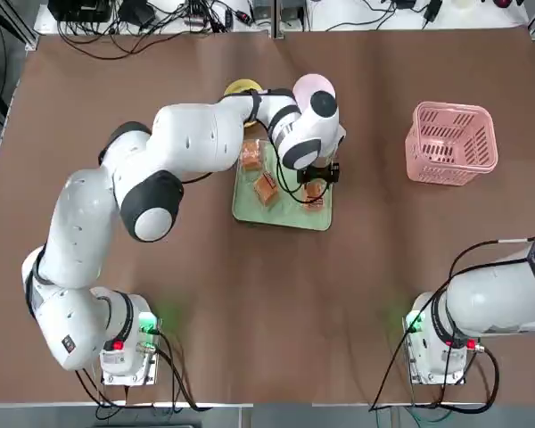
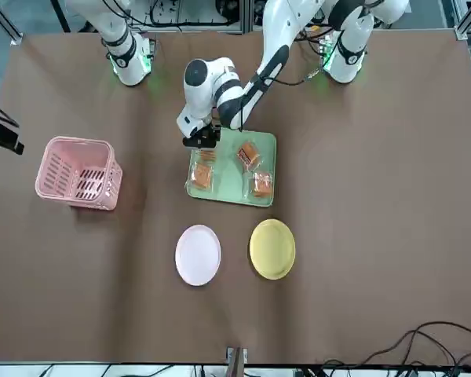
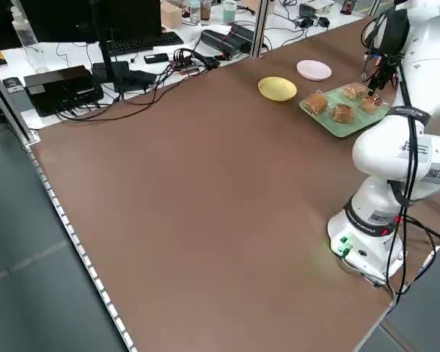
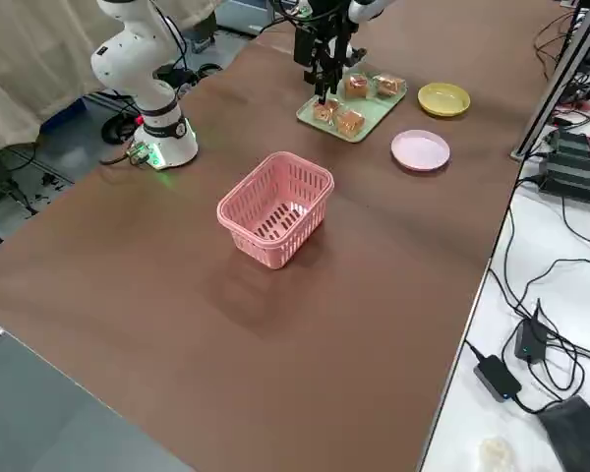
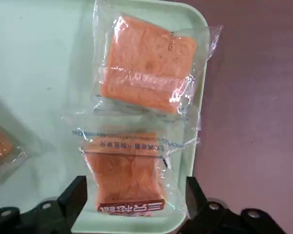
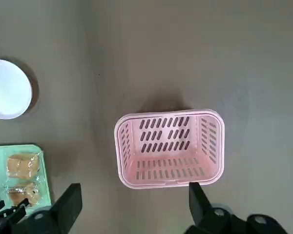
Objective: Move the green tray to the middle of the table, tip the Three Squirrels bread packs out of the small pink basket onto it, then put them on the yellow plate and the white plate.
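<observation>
The green tray [image 1: 285, 212] lies mid-table with several Three Squirrels bread packs [image 1: 266, 189] on it. My left gripper [image 5: 135, 195] hangs low over the tray's corner, open, its fingers [image 5: 78, 194] on either side of one pack [image 5: 129, 175] that lies flat on the tray. A second pack [image 5: 146, 73] lies just beyond it. The small pink basket [image 1: 452, 143] stands upright and empty to the right. The yellow plate [image 2: 272, 248] and the white plate [image 2: 198, 254] sit bare beyond the tray. My right gripper [image 6: 134, 209] is open high above the basket [image 6: 168, 146].
The left arm's wrist covers part of the white plate [image 1: 308, 85] in the top view. Cables and equipment lie past the table's far edge [image 1: 160, 22]. Bare brown table [image 1: 294, 312] stretches between the tray and the arm bases.
</observation>
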You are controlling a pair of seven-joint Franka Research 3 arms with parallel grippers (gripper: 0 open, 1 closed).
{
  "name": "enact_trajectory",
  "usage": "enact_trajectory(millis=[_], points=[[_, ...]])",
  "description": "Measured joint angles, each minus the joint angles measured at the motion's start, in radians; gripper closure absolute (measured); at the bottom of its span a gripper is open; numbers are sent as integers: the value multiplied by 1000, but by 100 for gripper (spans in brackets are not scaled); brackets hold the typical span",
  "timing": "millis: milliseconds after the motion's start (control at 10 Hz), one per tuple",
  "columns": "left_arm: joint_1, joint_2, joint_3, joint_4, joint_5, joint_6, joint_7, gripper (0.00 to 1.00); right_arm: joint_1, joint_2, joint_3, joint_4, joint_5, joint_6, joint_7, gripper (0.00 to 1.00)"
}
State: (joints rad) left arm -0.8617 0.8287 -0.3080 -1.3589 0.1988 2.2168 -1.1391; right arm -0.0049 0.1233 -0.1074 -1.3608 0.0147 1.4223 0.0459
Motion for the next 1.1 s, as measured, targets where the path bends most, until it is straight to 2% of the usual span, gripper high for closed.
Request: enact_trajectory(millis=[200, 300, 600, 900, 1100], points=[[0, 2, 1, 0, 0, 0, 1, 0, 0, 0, 0, 0, 0, 0, 0, 3], [2, 0, 2, 3, 1, -4, 1, 0, 0, 0, 0, 0, 0, 0, 0, 3], [27, -37, 10, -6, 10, -143, 29, 0, 0, 0, 0, 0, -1, -1, 0, 3], [66, -56, 13, -87, 34, -146, 37, 0, -1, 0, 0, -1, -1, -1, 0, 3], [82, -56, 13, -95, 41, -116, 30, 0, -1, 0, 0, -1, -1, -1, 0, 3]])
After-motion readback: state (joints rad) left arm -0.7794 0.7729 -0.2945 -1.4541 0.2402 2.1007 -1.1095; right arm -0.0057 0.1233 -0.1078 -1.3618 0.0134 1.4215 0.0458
